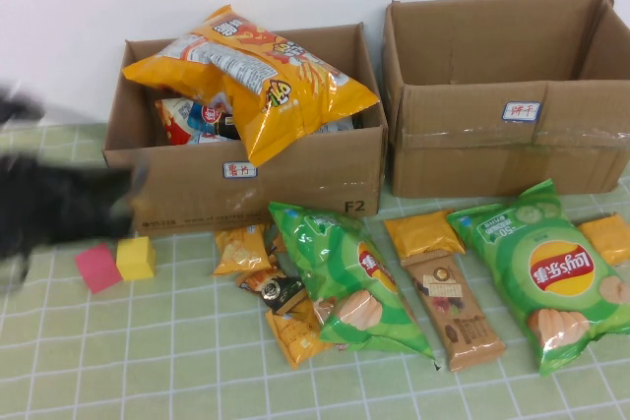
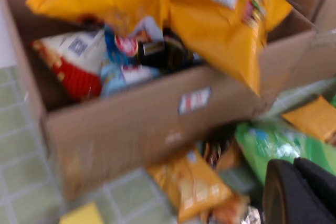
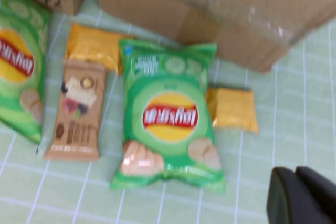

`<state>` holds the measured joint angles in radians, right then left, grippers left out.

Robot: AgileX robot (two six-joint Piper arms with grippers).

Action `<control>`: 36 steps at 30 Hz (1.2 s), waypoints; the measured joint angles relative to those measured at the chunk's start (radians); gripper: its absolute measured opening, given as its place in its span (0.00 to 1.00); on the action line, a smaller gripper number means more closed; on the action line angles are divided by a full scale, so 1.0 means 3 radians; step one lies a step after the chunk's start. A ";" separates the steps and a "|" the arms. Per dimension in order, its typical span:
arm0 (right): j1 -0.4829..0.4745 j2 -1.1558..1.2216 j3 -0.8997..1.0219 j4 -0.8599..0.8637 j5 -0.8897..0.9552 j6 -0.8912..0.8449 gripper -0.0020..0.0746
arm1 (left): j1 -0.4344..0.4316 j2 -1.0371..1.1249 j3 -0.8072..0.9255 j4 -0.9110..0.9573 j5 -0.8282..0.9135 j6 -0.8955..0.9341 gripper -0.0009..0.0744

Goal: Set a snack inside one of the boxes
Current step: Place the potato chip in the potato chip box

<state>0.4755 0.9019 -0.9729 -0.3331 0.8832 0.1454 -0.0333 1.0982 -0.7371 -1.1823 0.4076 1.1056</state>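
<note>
From the high view, I see my left gripper (image 1: 133, 189) only as a dark blur at nine o'clock on the table, just left of the box (image 1: 246, 179) with the red-character label; its jaws are together and empty. My right gripper is out of this view. The snack (image 1: 251, 76) lies across the top of that box, tilted, its long axis running from ten o'clock to four o'clock, one corner hanging over the front wall. Packets beneath it are mostly hidden. The taped box (image 1: 502, 159) stands at two o'clock. Two green bags (image 1: 345, 277) lie in front of the boxes.

In the left wrist view, the left gripper (image 2: 294, 195) shows as a closed black tip, touching nothing. The snack (image 2: 210, 19) drapes over the box (image 2: 131, 124) rim; everything is smeared.

In the right wrist view, my right gripper (image 3: 296, 195) is cut off at the edge, fingers shut, holding nothing, hanging above the mat (image 3: 294, 150) near one green bag (image 3: 168, 114).
</note>
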 joint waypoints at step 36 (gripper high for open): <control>0.0000 -0.1674 0.0482 -0.0072 0.1031 0.0293 0.03 | -0.0964 0.2666 -0.3094 0.2404 0.1033 -0.2106 0.01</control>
<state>0.4755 0.3997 -0.8283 -0.3546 1.1924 0.2332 -0.3226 1.8981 -1.6654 -0.4610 0.7174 0.4739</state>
